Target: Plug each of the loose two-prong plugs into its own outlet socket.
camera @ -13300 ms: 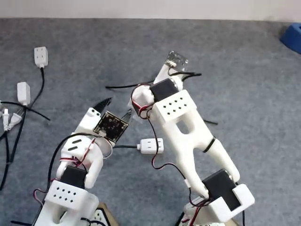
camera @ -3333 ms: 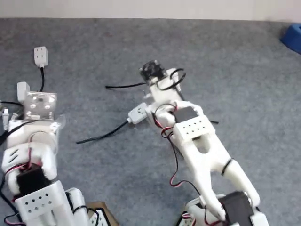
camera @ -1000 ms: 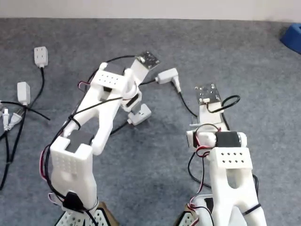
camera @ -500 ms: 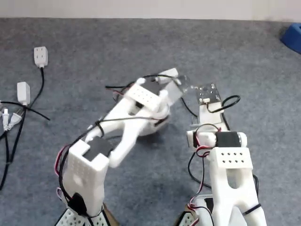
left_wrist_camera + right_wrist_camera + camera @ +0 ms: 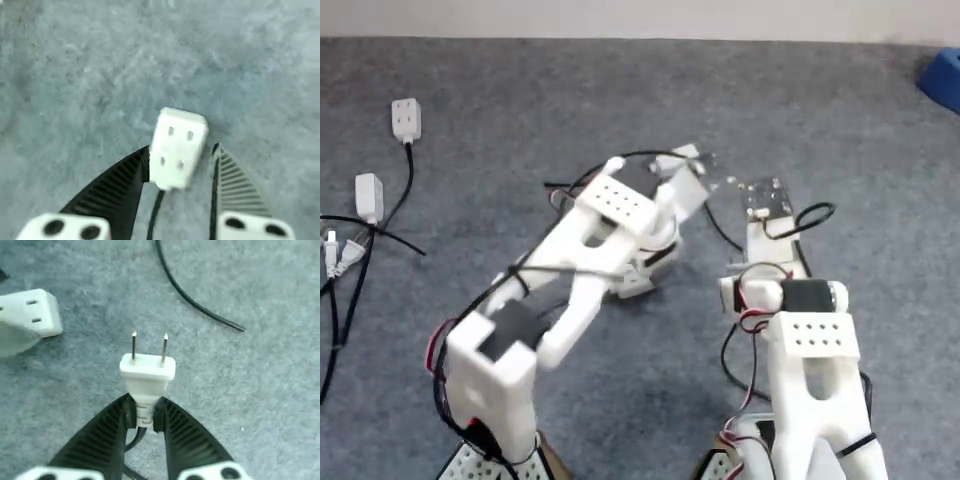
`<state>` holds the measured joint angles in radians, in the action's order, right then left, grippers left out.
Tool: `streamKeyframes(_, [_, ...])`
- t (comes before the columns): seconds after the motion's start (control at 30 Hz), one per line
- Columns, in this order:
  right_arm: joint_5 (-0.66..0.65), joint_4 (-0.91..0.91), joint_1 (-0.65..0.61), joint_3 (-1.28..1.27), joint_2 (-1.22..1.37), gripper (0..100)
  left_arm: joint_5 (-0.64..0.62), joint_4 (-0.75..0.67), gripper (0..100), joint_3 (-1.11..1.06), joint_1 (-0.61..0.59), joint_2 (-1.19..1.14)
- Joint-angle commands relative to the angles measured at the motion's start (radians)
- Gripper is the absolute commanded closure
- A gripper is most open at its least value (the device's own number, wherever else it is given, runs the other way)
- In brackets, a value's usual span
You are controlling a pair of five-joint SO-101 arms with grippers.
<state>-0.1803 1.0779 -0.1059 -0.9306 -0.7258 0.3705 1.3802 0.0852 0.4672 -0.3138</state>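
Right now your right pincer (image 5: 145, 405) is clamped on the neck of the plug (image 5: 147, 371), with both prongs pointing straight away from it, toward the top of the right wrist frame. The socket (image 5: 27, 315) sits in that frame's upper left, well off the line of the prongs. Its slotted face is turned toward the camera rather than toward the plug. A loose black cord (image 5: 195, 300) lies on the surface in the upper right, apart from both.

Your left pincer (image 5: 180, 150) is open around the same socket (image 5: 177, 145) from the cord end. One finger (image 5: 125, 175) presses its side, while the other shows a thin gap, so there is no grip on it yet. In the high view the left arm reaches across to the middle of the frame, and the socket (image 5: 685, 160) lies just left of the right arm's wrist, on the grey surface (image 5: 840, 120).

The coming move turns on one thing: the prongs and the slots are not on one axis. You probably need to turn the socket's face toward the prongs, or swing the plug left, before closing the gap.
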Motion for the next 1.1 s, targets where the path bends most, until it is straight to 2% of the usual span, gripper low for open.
streamKeyframes(0.0, [-0.014, -0.013, 0.031, 0.013, 0.065, 99.2, -0.009, 0.091, 80, 0.004, 0.073, 0.165])
streamKeyframes(0.1, [-0.043, -0.051, 0.031, 0.010, 0.127, 99.2, -0.054, 0.100, 80, 0.005, 0.082, 0.205])
streamKeyframes(0.27, [-0.054, -0.107, 0.005, 0.013, 0.173, 99.2, -0.064, 0.038, 80, 0.002, -0.074, 0.203])
streamKeyframes(0.4, [-0.052, -0.143, -0.076, 0.044, 0.171, 99.2, -0.064, 0.032, 80, -0.005, -0.171, 0.214])
streamKeyframes(0.53, [0.035, -0.220, -0.090, 0.099, 0.171, 99.2, -0.071, 0.023, 76, -0.005, -0.291, 0.214])
streamKeyframes(0.67, [0.092, -0.335, -0.117, 0.133, 0.171, 99.2, -0.071, -0.074, 73, -0.007, -0.409, 0.216])
streamKeyframes(0.8, [0.095, -0.369, -0.217, 0.182, 0.171, 99.2, -0.066, -0.166, 73, -0.016, -0.476, 0.255])
streamKeyframes(0.93, [0.100, -0.354, -0.361, 0.216, 0.171, 99.2, -0.071, -0.195, 72, -0.018, -0.516, 0.338])
streamKeyframes(1.07, [0.095, -0.361, -0.473, 0.211, 0.125, 99.2, -0.074, -0.190, 65, -0.018, -0.538, 0.401])
